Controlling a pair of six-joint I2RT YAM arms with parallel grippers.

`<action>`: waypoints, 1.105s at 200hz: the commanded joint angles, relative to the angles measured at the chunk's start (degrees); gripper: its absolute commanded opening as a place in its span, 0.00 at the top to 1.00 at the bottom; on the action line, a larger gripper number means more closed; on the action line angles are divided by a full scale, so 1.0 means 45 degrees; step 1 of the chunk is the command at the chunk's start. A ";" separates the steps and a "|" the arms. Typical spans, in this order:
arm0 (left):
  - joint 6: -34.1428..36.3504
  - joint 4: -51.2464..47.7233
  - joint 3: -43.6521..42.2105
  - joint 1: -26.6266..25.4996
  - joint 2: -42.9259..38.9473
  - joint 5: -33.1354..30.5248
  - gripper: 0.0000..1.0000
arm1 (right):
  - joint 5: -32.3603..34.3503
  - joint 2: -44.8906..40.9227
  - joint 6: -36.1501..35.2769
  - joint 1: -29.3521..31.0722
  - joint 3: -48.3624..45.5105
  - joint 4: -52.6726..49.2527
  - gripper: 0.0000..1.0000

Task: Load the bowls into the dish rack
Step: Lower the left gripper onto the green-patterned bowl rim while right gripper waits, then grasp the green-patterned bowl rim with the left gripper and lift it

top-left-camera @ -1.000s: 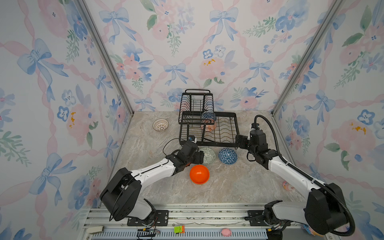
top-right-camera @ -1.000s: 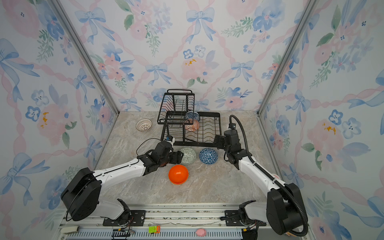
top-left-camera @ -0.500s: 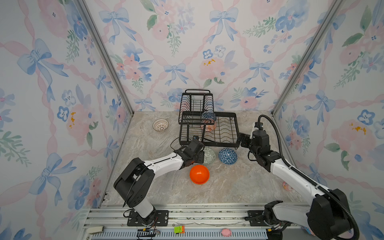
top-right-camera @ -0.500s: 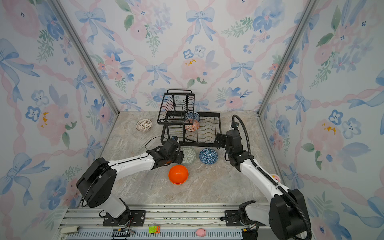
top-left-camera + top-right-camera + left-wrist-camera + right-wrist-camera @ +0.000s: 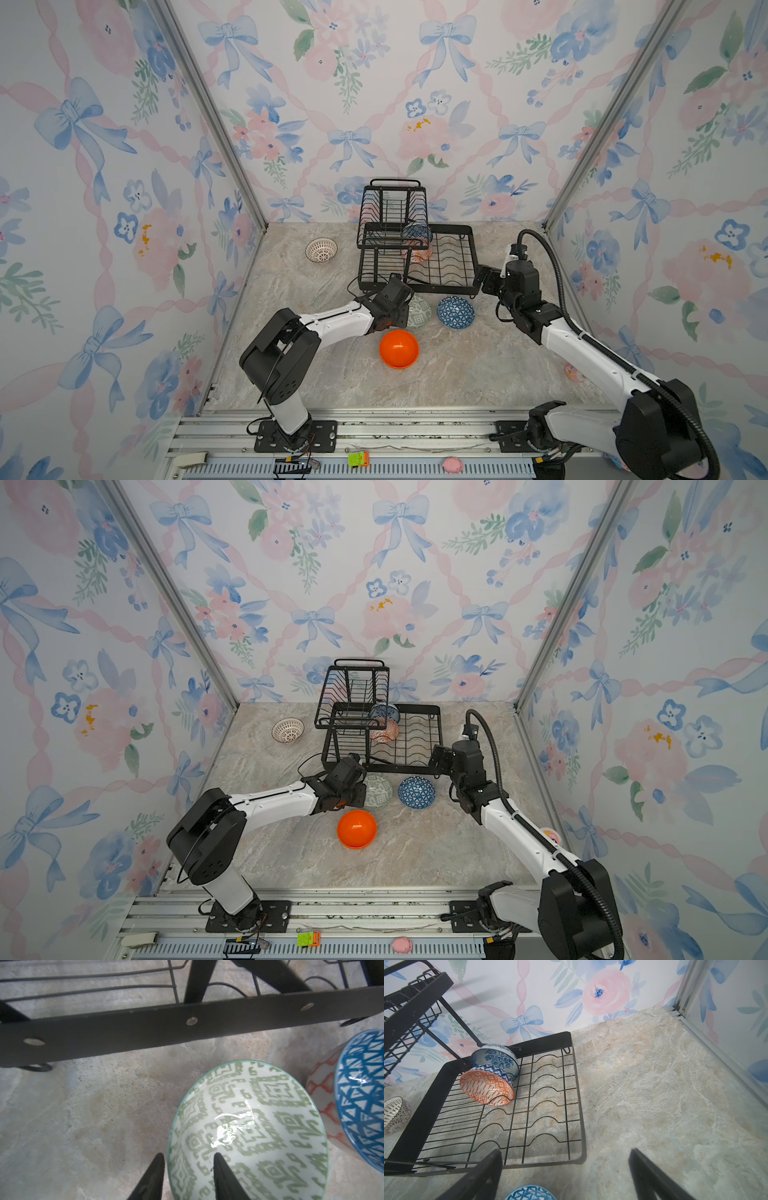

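The grey-green bowl (image 5: 419, 311) (image 5: 379, 791) (image 5: 259, 1115) stands on the table in front of the dish rack (image 5: 440, 289) (image 5: 399, 766) (image 5: 145, 1028) (image 5: 425, 1109). My left gripper (image 5: 405, 309) (image 5: 189, 1159) is open, narrowed astride its near rim, one finger inside and one outside. To its right is the dark blue bowl (image 5: 456, 312) (image 5: 363, 1095) (image 5: 530, 1193), and in front lies the orange bowl (image 5: 399, 349) (image 5: 356, 829). The blue-and-white bowl (image 5: 496, 1059) and the red-orange bowl (image 5: 485, 1088) lean in the rack's lower tray. My right gripper (image 5: 484, 280) (image 5: 565, 1150) hangs wide open by the rack's front right corner.
The white lattice bowl (image 5: 321, 250) (image 5: 394, 1115) sits alone at the back left, beside the rack. A small pink thing (image 5: 573, 372) lies against the right wall. Floral walls close in three sides, and a metal rail (image 5: 374, 432) runs along the front.
My left gripper has come down onto the grey-green bowl and its jaws have narrowed around the rim. The right arm has barely shifted and stays wide open.
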 commanded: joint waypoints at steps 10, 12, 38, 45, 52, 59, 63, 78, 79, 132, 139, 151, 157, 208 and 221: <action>0.0175 -0.0481 0.0367 -0.0030 0.0315 -0.0263 0.69 | 0.0290 -0.0243 0.0130 0.0118 -0.0230 0.0138 0.03; 0.0183 -0.0492 0.0366 -0.0030 0.0340 -0.0262 0.70 | 0.0287 -0.0246 0.0141 0.0113 -0.0236 0.0139 0.03; 0.0249 -0.0574 0.0467 -0.0023 0.0465 -0.0339 0.77 | 0.0280 -0.0207 0.0190 0.0117 -0.0313 0.0193 0.03; 0.0247 -0.0604 0.0468 -0.0004 0.0511 -0.0372 0.79 | 0.0282 -0.0208 0.0185 0.0118 -0.0298 0.0180 0.03; 0.0250 -0.0591 0.0474 -0.0006 0.0534 -0.0369 0.82 | 0.0280 -0.0203 0.0180 0.0118 -0.0299 0.0188 0.03; 0.0250 -0.0592 0.0490 -0.0001 0.0556 -0.0389 0.84 | 0.0280 -0.0219 0.0208 0.0117 -0.0317 0.0200 0.03; 0.0234 -0.0593 0.0508 -0.0003 0.0583 -0.0413 0.85 | 0.0280 -0.0220 0.0208 0.0112 -0.0316 0.0192 0.03; 0.0214 -0.0599 0.0548 0.0006 0.0620 -0.0457 0.89 | 0.0287 -0.0242 0.0214 0.0106 -0.0316 0.0204 0.03; 0.0210 -0.0593 0.0548 0.0002 0.0618 -0.0467 0.89 | 0.0293 -0.0245 0.0202 0.0112 -0.0316 0.0207 0.03; 0.0154 -0.0588 0.0722 0.0016 0.0410 -0.0753 1.00 | 0.0296 -0.0191 0.0297 0.0103 -0.0316 0.0181 0.03; 0.0151 -0.0580 0.0743 0.0015 0.0356 -0.0798 1.00 | 0.0318 -0.0179 0.0303 0.0097 -0.0350 0.0177 0.03; 0.0148 -0.0577 0.0798 0.0016 0.0250 -0.0896 1.00 | 0.0338 -0.0172 0.0336 0.0097 -0.0389 0.0176 0.03; 0.0160 -0.0577 0.0823 0.0016 0.0184 -0.0933 1.00 | 0.0353 -0.0145 0.0365 0.0089 -0.0394 0.0184 0.03; 0.0127 -0.0539 0.1075 -0.0003 -0.0558 -0.1191 1.00 | 0.0469 -0.0086 0.0425 0.0092 -0.0394 0.0097 0.03; 0.0110 -0.0531 0.1076 -0.0008 -0.0779 -0.1267 1.00 | 0.0540 -0.0123 0.0425 0.0082 -0.0394 0.0041 0.03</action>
